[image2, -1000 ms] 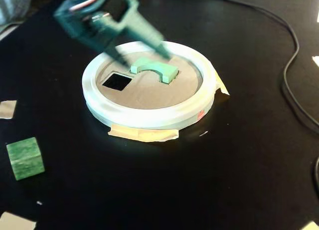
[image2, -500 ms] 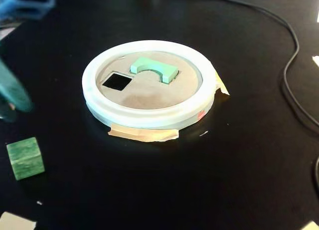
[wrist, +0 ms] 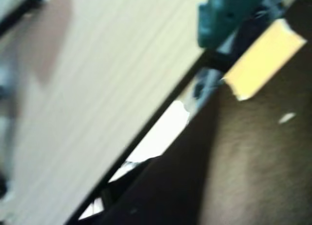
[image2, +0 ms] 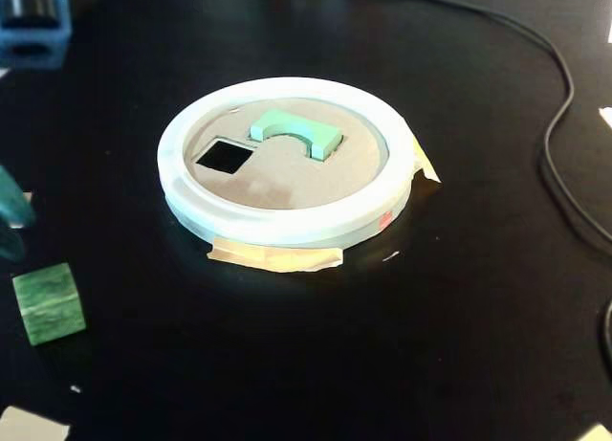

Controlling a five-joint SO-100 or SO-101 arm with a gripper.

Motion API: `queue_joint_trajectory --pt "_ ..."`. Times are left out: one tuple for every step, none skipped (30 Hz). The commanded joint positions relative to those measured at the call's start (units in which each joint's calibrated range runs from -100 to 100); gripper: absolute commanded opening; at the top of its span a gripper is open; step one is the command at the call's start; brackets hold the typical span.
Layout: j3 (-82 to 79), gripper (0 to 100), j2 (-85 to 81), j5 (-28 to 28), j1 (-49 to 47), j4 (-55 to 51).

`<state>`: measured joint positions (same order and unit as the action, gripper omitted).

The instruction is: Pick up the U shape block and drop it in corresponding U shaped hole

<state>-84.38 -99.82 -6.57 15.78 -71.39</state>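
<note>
The pale mint U shape block [image2: 295, 133] rests on the tan disc inside the thick white rim [image2: 287, 221], its notch facing the near left. It stands proud of the disc surface. The U shaped hole is hidden; the block covers that part of the disc. Only a blurred teal piece of my gripper [image2: 10, 211] shows at the left edge of the fixed view, far from the block. The wrist view is smeared: a teal gripper part [wrist: 228, 12] sits at the top right, and the jaws cannot be made out. Nothing is seen held.
A plain square cutout [image2: 224, 156] lies left of the block. A dark green cube [image2: 48, 303] sits on the black mat at the near left. A blue object [image2: 36, 26] stands at the far left, a cable [image2: 562, 125] runs down the right, and tape [image2: 275, 257] holds the ring.
The gripper was over the disc at the block, then swung away to the left. The block stays on the disc where it was. Only a sliver of gripper is left in view.
</note>
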Motion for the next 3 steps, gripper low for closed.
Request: queue_joint_trajectory --pt "-3.78 76 -0.18 0.29 1.19 -0.31" --pt "-4.69 76 -0.18 0.29 1.19 -0.31" --pt "-5.96 76 -0.18 0.29 1.19 -0.31"
